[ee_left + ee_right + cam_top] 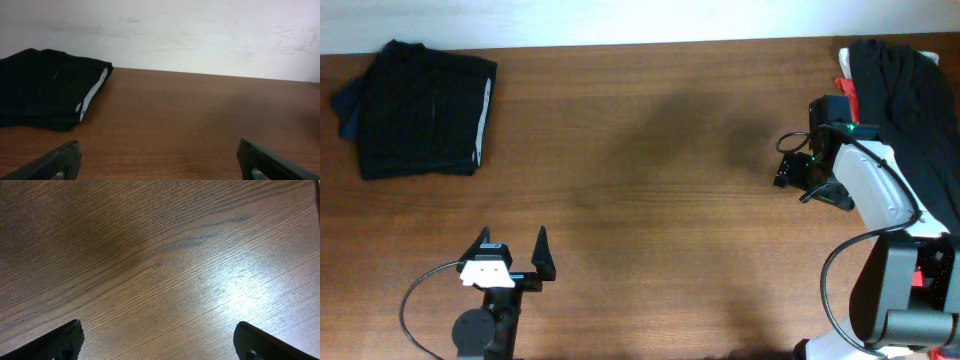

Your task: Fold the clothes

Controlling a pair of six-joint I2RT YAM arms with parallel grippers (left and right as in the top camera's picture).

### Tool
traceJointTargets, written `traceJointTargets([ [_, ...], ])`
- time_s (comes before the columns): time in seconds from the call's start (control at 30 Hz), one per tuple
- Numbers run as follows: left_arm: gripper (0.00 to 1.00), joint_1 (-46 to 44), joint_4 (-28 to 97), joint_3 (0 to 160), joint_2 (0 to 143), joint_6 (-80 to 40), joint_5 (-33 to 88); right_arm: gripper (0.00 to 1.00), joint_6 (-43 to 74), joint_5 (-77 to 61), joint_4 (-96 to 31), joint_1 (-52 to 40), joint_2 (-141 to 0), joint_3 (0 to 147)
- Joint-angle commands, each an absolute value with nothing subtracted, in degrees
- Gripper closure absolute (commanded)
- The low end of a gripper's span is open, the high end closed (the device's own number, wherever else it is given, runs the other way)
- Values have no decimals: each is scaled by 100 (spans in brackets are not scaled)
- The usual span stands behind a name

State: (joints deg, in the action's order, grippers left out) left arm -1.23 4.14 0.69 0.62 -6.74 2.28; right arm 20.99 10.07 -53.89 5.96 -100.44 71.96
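A folded black garment with a white side stripe (420, 110) lies at the table's far left corner. It also shows in the left wrist view (45, 87). A pile of unfolded black clothes (910, 100) hangs at the right edge. My left gripper (512, 250) is open and empty near the front edge, well short of the folded garment; its fingers frame bare wood in the left wrist view (159, 155). My right gripper (790, 165) is open and empty, just left of the pile. The right wrist view shows its gripper (157, 332) over bare wood only.
The brown wooden table (650, 200) spans the view. A red item (847, 90) pokes out beside the black pile at the right. A white wall (200, 35) stands behind the table's far edge.
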Motion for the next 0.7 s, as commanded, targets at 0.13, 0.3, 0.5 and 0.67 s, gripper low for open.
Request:
traceJointTargets([
  [0.13,1,-145,460,49,30,-727,169,1,2152,1079,-5391,613,-9970,7266],
  [0.3,1,-145,462,49,30,-727,169,1,2152,1081,-5391,613,-9970,7266],
  [0.5,1,-145,462,49,30,-729,169,1,2152,1079,-5393,598,-9841,7264],
  [0.67,1,-145,460,49,30,-729,169,1,2152,1079,-5393,596,-8646,7264],
])
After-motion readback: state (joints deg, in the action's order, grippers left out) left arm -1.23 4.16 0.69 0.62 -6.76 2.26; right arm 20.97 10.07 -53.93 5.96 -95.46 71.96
